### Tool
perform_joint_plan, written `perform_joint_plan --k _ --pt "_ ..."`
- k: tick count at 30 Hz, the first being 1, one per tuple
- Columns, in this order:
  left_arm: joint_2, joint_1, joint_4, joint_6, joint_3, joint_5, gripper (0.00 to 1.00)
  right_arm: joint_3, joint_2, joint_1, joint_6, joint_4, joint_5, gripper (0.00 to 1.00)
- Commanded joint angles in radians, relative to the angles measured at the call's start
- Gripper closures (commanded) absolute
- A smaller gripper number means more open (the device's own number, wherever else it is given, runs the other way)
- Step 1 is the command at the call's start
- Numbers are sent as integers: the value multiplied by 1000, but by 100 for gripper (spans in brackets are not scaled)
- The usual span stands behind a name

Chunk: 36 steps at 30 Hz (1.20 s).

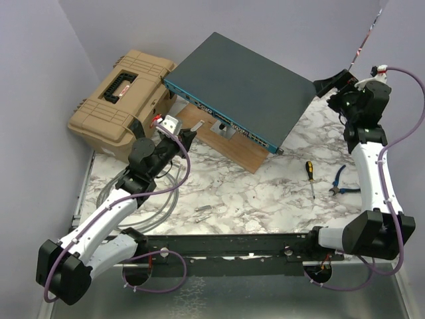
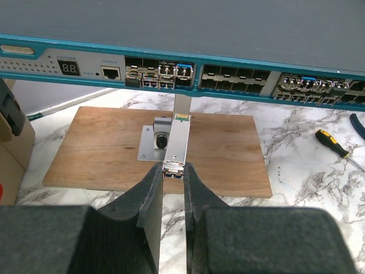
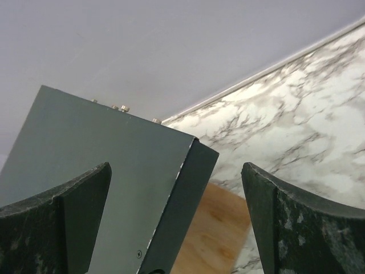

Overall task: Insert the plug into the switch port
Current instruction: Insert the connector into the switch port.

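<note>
One switch (image 1: pixel 246 83), one plug (image 2: pixel 178 140). Left gripper (image 2: pixel 173 171) grasps the plug, short of the ports (image 2: pixel 234 79). Right gripper (image 3: pixel 177 171) released at switch corner. One screwdriver (image 1: pixel 309 178), one pliers (image 1: pixel 340 181).

A tan toolbox (image 1: pixel 123 93) sits at the far left of the marble tabletop (image 1: pixel 252 199). A wooden board (image 1: pixel 242 154) lies flat mid-table. Toward the right, a yellow-handled screwdriver (image 1: pixel 310 178) lies near blue-handled pliers (image 1: pixel 344 181), apart.

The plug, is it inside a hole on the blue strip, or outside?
Outside. The left claw pinches the silver plug, and its tip sits short of the sockets on the switch, with a gap between.
</note>
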Motion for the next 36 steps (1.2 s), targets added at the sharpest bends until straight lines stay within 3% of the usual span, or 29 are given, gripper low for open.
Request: perform_joint_plan --k 1,10,19,24,36 --pt "19 4 59 9 -1 28 100 -14 42 -33 136 1 -115 1" --pt "56 4 103 0 1 36 100 -108 129 -97 394 209 -392 7" --pt "77 4 107 -6 15 55 100 -221 227 -109 632 566 -626 15" --pt "94 4 109 -8 26 63 100 -241 280 -110 731 709 -681 20" --pt "123 2 116 2 52 59 100 -223 317 -106 794 776 -721 32"
